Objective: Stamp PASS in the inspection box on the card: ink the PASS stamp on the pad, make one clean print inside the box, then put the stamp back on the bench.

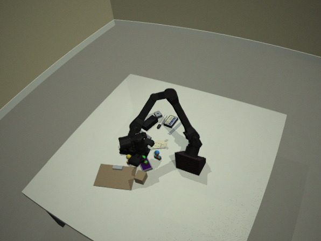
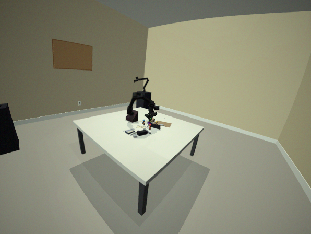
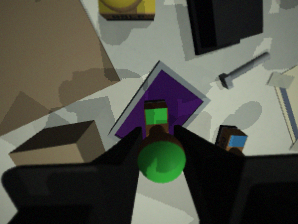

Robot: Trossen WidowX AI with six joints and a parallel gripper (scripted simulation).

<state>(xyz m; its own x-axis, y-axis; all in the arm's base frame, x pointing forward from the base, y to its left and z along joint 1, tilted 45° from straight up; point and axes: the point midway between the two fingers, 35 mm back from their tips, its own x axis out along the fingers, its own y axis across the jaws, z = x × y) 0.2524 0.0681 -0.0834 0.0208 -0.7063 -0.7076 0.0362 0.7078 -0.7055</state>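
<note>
My gripper (image 3: 157,131) is shut on the green-knobbed stamp (image 3: 161,161) (image 1: 145,162), which is upright with a brown body and green label. Its base is over the purple ink pad (image 3: 187,97) (image 1: 146,166), near the middle in the wrist view. I cannot tell whether it touches the pad. The word on this stamp is not readable. The cream card (image 1: 160,144) (image 3: 289,82) lies beyond the pad, held by small grey pieces at its corners; its box is not clear. A blue-knobbed stamp (image 1: 156,153) (image 3: 236,141) stands between card and pad.
A yellow stamp (image 1: 128,156) (image 3: 127,7) and a tan block (image 1: 141,177) (image 3: 60,145) stand near the pad. A brown clipboard (image 1: 114,177) (image 3: 45,60) lies beside them. A red stamp (image 2: 150,126), a black block (image 1: 149,122) and a blue-labelled case (image 1: 171,121) are farther off.
</note>
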